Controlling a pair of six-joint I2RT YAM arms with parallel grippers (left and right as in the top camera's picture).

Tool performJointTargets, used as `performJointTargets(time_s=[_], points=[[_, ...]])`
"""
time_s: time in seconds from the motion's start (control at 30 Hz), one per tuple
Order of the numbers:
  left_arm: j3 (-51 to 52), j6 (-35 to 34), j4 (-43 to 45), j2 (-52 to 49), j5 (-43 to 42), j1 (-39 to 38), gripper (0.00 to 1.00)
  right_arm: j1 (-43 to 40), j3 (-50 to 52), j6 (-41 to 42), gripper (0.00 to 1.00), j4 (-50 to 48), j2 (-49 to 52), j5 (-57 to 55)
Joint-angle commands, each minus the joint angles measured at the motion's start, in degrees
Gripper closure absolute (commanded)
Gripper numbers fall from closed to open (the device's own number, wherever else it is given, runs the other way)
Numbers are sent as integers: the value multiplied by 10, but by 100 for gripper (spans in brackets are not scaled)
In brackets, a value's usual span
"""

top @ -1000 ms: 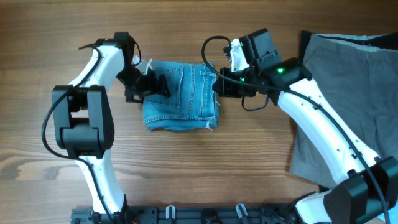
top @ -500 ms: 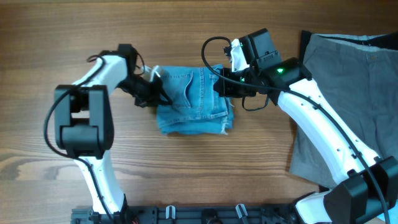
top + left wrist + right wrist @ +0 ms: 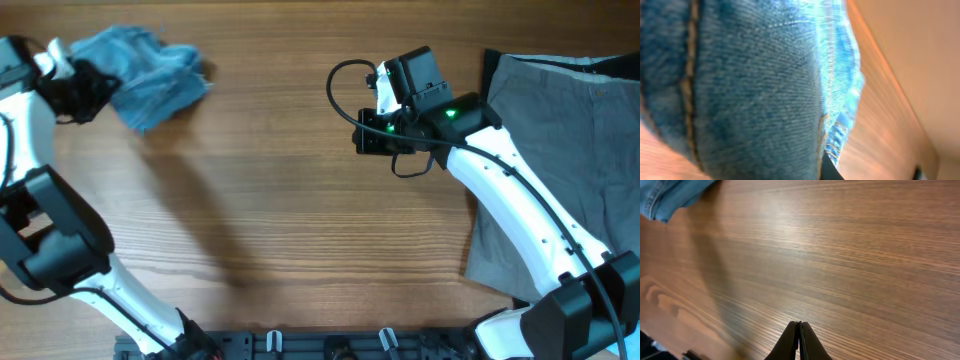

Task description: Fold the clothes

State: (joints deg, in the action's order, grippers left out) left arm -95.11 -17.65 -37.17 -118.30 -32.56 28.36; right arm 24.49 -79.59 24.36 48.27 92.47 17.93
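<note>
The light-blue denim jeans [image 3: 152,72] hang as a crumpled bundle at the far left back of the table, blurred. My left gripper [image 3: 84,86] is shut on their left end. Denim [image 3: 750,90] fills the left wrist view, so the jaws are hidden except for one dark finger tip [image 3: 828,171]. My right gripper [image 3: 360,140] is shut and holds nothing over bare wood near the table's middle; its fingertips [image 3: 800,328] press together. A corner of the jeans [image 3: 665,197] shows at the top left of the right wrist view. The grey-khaki trousers [image 3: 565,150] lie spread flat at the right.
The wooden table [image 3: 300,240] runs between the two arms. The right arm's white links [image 3: 520,210] cross over the left edge of the grey-khaki trousers. A dark rail [image 3: 330,345] lines the front edge.
My left gripper closed on the folded jeans and swept them from the table's middle to the far left back. The right gripper stayed shut in place, and the jeans have left it.
</note>
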Motion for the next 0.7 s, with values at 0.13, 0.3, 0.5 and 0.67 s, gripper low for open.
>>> performJointTargets(time_s=[0.13, 0.3, 0.5, 0.67], points=[[0, -39, -44, -43, 25, 28, 0, 2, 1, -4, 94, 3, -4, -45], [0, -21, -121, -43, 26, 28, 0, 2, 1, -4, 94, 5, -4, -45], [-1, 39, -207, -9, 22, 22, 0, 2, 1, -4, 92, 17, -6, -45], [-1, 91, -264, 74, 27, 0, 0, 2, 1, -2, 85, 21, -29, -72]])
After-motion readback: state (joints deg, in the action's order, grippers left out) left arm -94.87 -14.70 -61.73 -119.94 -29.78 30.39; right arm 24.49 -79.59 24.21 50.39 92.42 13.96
